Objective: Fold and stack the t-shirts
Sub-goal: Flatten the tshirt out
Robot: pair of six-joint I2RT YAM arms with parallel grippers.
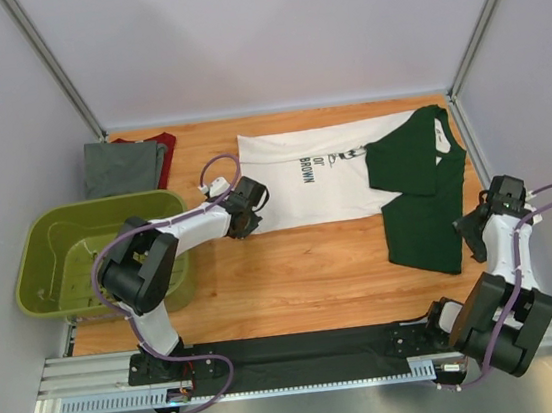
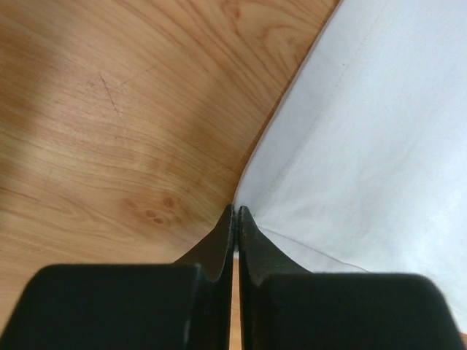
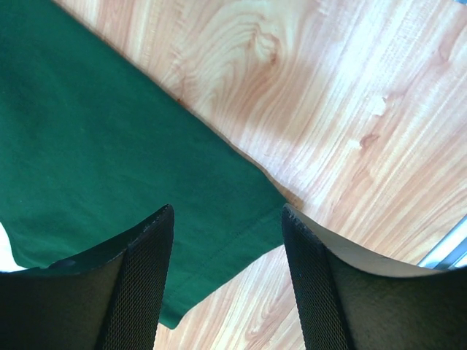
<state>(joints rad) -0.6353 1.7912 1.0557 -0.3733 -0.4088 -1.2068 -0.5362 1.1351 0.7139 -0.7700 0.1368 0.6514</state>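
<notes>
Left jaws are pinching shut the near-left corner of the white t-shirt [image 1: 293, 179], which is lying lengthwise rightward toward the partly open right jaws.

**Three views: one overhead, two wrist close-ups**

Top external: high behind the arm bases, looking down and forward, far enough to take in the whole table [image 1: 293, 265]. Left wrist: looks down past the left gripper [image 2: 235, 208], very close on wood and the white t-shirt [image 2: 379, 146] edge. Right wrist: down between the right gripper [image 3: 227, 208] fingers, close on the shirt's green part [image 3: 87, 146] and wood. The overhead view covers both patches.
</notes>
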